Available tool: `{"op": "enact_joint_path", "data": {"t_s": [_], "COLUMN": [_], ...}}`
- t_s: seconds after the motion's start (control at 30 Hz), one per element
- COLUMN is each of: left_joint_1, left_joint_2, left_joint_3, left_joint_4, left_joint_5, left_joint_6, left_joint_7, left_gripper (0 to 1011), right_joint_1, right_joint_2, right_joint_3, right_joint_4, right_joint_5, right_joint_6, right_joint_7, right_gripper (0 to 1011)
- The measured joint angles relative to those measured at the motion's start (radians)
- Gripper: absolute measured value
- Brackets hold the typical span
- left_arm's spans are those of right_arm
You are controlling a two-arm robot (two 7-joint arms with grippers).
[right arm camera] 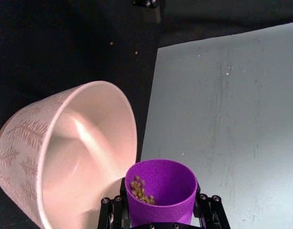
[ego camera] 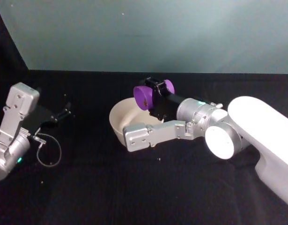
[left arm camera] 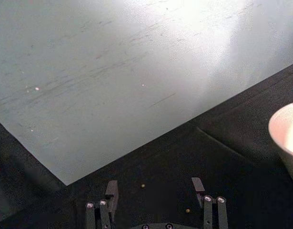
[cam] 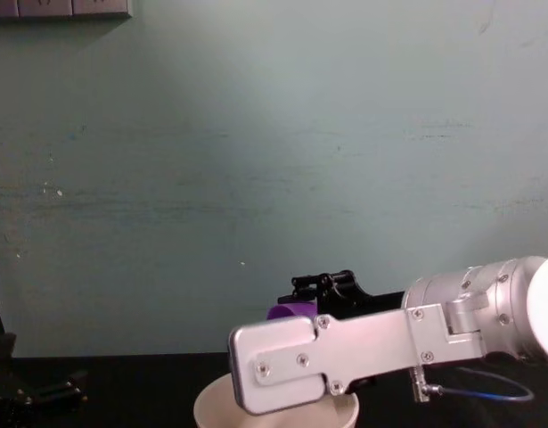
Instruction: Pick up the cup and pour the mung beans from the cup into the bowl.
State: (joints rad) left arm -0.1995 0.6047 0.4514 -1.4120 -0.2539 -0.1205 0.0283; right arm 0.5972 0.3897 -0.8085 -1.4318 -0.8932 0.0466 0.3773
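My right gripper (ego camera: 155,93) is shut on the purple cup (ego camera: 144,97) and holds it tipped on its side above the far rim of the white bowl (ego camera: 119,121). The right wrist view shows the cup (right arm camera: 160,188) with a small heap of mung beans (right arm camera: 140,190) against its lower wall, mouth facing the bowl (right arm camera: 65,157) beside it. From the chest the cup (cam: 290,311) peeks out above the bowl (cam: 211,408), behind my forearm. The left gripper (ego camera: 64,112) rests open and empty at the table's left, its fingers (left arm camera: 111,191) spread over black cloth.
Black cloth covers the table, with a teal wall close behind. My right forearm link (ego camera: 153,133) lies across the bowl's near side. A thin cable loop (ego camera: 49,150) hangs by the left arm. A few stray beans (left arm camera: 187,210) lie on the cloth.
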Motion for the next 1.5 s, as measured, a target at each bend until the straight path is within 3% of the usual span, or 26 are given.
{"op": "enact_joint_path", "data": {"t_s": [0.37,0.67,1.5], "left_joint_1": [0.0,0.0,0.0], "left_joint_2": [0.0,0.0,0.0], "left_joint_3": [0.0,0.0,0.0], "left_joint_4": [0.0,0.0,0.0], "left_joint_5": [0.0,0.0,0.0], "left_joint_6": [0.0,0.0,0.0], "left_joint_7": [0.0,0.0,0.0], "left_gripper": [1000,1000,1000], "right_joint_1": [0.007,0.008,0.002], "right_joint_2": [0.007,0.012,0.012], "right_joint_3": [-0.024,-0.037,-0.039], "right_joint_4": [-0.015,-0.027,-0.046], "right_joint_5": [-0.072,-0.105,-0.119], "right_joint_6": [0.012,0.012,0.011], "right_joint_7": [0.016,0.026,0.035], "right_gripper": [728,729,729]}}
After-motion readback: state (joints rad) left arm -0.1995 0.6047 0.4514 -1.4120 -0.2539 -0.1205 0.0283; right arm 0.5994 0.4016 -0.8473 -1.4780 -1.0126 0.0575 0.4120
